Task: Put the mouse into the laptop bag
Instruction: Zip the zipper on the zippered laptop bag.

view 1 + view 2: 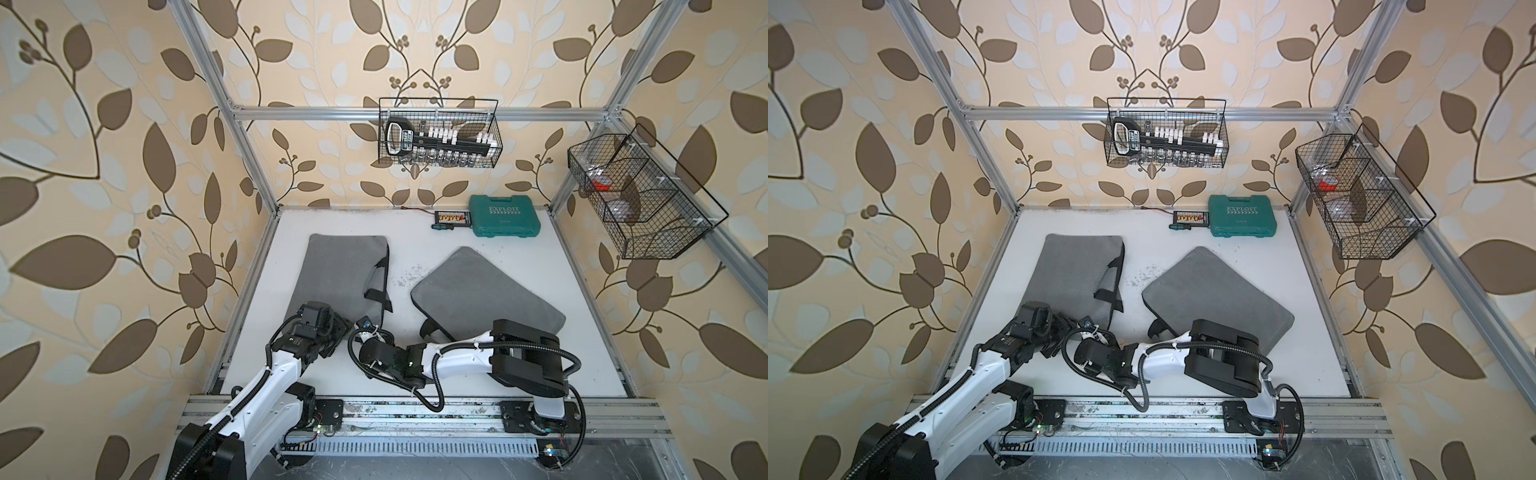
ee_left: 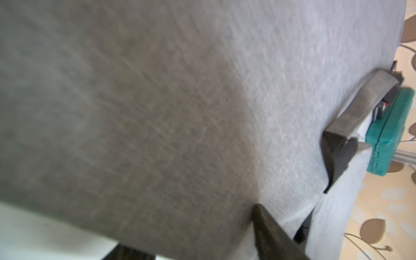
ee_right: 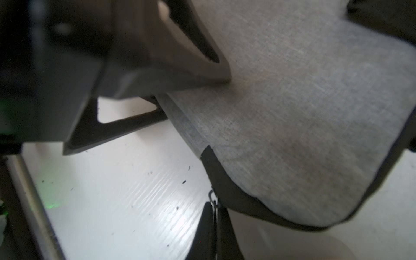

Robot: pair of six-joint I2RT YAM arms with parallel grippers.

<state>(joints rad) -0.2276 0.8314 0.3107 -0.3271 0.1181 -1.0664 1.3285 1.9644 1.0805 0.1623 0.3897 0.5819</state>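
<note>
The mouse shows in no view. A grey laptop bag (image 1: 345, 270) with dark handles lies on the left of the white table in both top views. At its near corner my left gripper (image 2: 193, 227) straddles the bag's edge. One of its fingers (image 3: 198, 67) presses on top of the fabric and the other runs beneath it. My right gripper (image 3: 213, 207) is shut on the small metal zipper pull (image 3: 211, 198) at the same corner, by the dark trim. In a top view both wrists crowd that corner (image 1: 353, 328).
A second grey bag (image 1: 486, 291) lies right of centre, partly under my right arm. A green tool case (image 1: 505, 222) and a small bit holder (image 1: 451, 217) stand at the back. Wire baskets hang on the rear rail (image 1: 440, 133) and the right rail (image 1: 636, 195).
</note>
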